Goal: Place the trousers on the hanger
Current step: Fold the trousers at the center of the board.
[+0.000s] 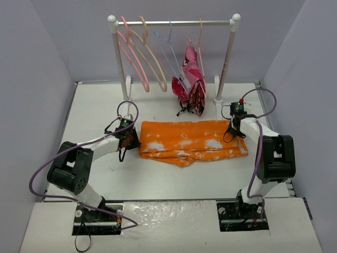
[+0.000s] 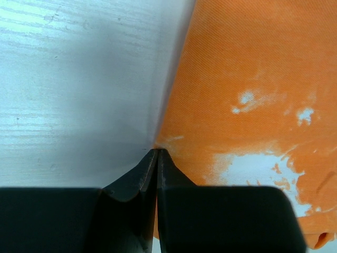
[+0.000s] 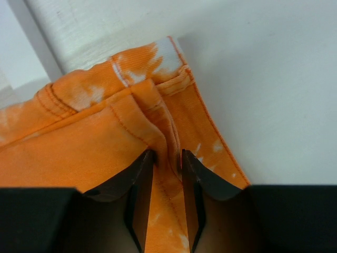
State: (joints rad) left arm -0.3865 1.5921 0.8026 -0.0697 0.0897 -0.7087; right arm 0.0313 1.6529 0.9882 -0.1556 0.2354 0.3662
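White tabletop [image 1: 158, 182] carries the trousers [image 1: 192, 139] flat at its middle, long axis left to right, with the left gripper [image 2: 158, 153] pressed together at their left edge, the right gripper [image 3: 167, 154] nipping a fold at their right end, and the hangers [image 1: 144, 84] on the rail [image 1: 174, 22] at the far edge.

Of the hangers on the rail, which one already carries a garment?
The rightmost hanger: the pink-red patterned garment hangs from it. The bright pink hanger, the beige hanger and the light-blue hanger to its left are bare.
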